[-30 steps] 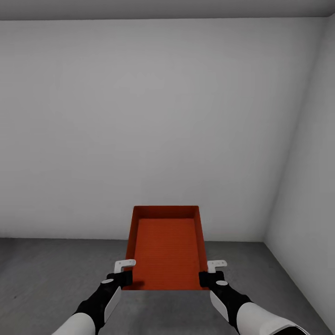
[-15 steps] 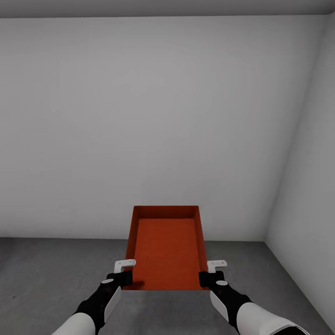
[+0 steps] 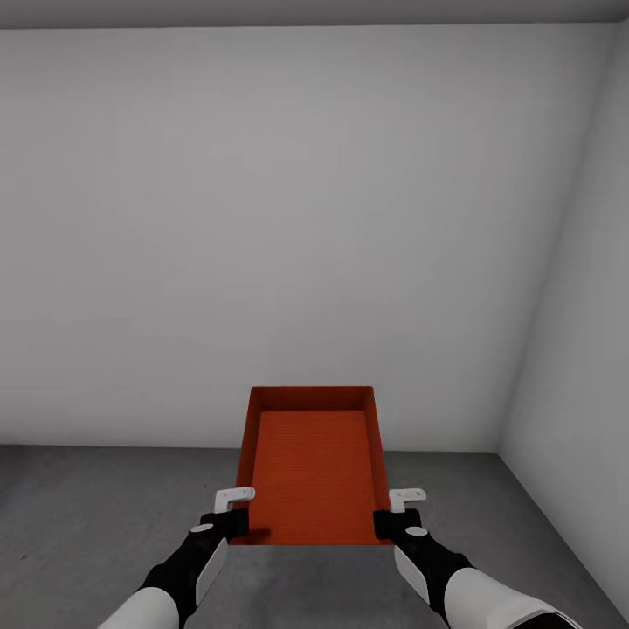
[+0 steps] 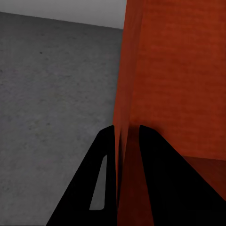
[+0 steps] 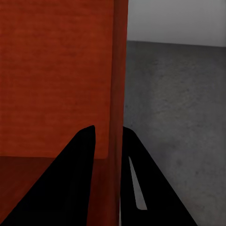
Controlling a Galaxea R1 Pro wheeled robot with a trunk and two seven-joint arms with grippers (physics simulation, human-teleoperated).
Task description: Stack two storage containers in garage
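We face a plain white-grey back wall (image 3: 288, 227), bare, no windows or doors, no furniture against it. A 2nd wall (image 3: 581, 332) of the same tone runs along the right & meets the back wall in a vertical corner. Up top a thin strip of darker grey ceiling (image 3: 306, 12) shows. Below, the floor (image 3: 79, 515) is dark grey concrete, matte, slightly mottled w/ a few small darker specks; it meets both walls in clean straight lines, no skirting. Light is soft & even, the back wall a bit dimmer toward its upper part. In both wrist views we see the same mottled floor running up to a pale wall base.
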